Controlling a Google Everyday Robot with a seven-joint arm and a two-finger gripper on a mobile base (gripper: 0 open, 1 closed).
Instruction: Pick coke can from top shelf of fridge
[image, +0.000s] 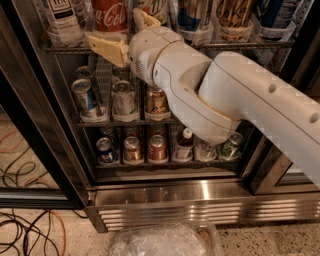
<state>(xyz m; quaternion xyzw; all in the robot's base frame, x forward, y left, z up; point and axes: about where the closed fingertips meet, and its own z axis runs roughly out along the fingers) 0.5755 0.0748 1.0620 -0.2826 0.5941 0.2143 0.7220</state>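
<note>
The coke can (109, 15), red with white script, stands on the top shelf (250, 45) of the fridge (200, 197), its top cut off by the frame edge. My gripper (113, 25) is right at the can, open. One cream finger (106, 47) lies below and in front of the can's base. The other finger (145, 17) rises just to the can's right. My thick white arm (240, 95) crosses from the right and hides part of the middle racks.
A white-labelled bottle (62, 20) stands left of the coke can, with several other drinks (235, 17) to its right. Cans fill the middle rack (125, 100) and the lower rack (157, 148). Cables (30, 230) lie on the floor at left. A clear plastic bin (165, 240) sits below.
</note>
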